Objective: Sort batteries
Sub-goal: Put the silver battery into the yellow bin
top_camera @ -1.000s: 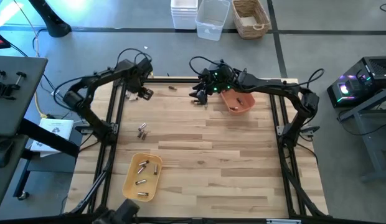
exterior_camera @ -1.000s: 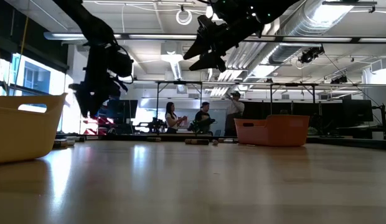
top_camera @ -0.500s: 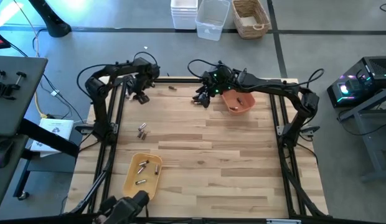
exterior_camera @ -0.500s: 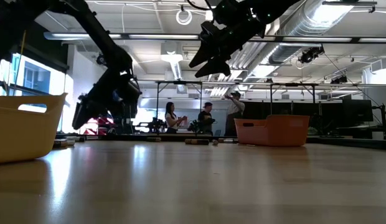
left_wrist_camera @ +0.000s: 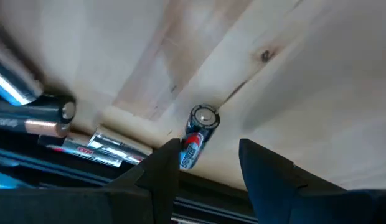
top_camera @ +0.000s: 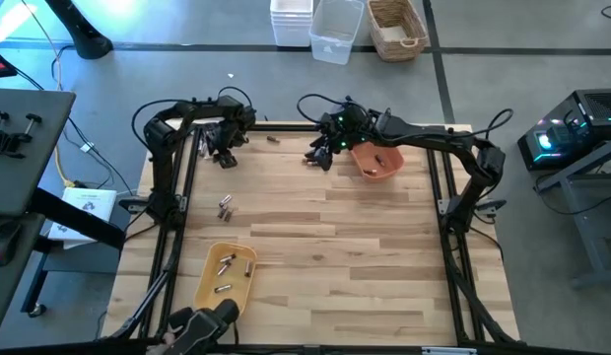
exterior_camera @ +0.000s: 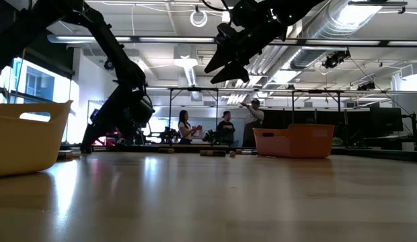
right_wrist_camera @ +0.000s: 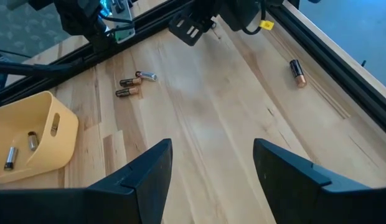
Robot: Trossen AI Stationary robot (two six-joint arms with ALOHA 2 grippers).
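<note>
Wooden table (top_camera: 315, 256) with batteries (top_camera: 225, 206) scattered about; left gripper (left_wrist_camera: 205, 163) part open over one, right gripper (right_wrist_camera: 208, 163) part open; people (exterior_camera: 225, 128) stand beyond.

Small cylindrical batteries (top_camera: 225, 206) lying scattered on the wood, others (top_camera: 225, 263) inside the yellow tray (top_camera: 209, 287).

The table (top_camera: 315, 237) is pale wood planks with a smooth, faintly shiny finish. Both trays, yellow (top_camera: 212, 296) at 7 o'clock and orange (top_camera: 370, 168) at 1 o'clock, look like matt plastic. The battery (left_wrist_camera: 196, 140) has glossy metal.
</note>
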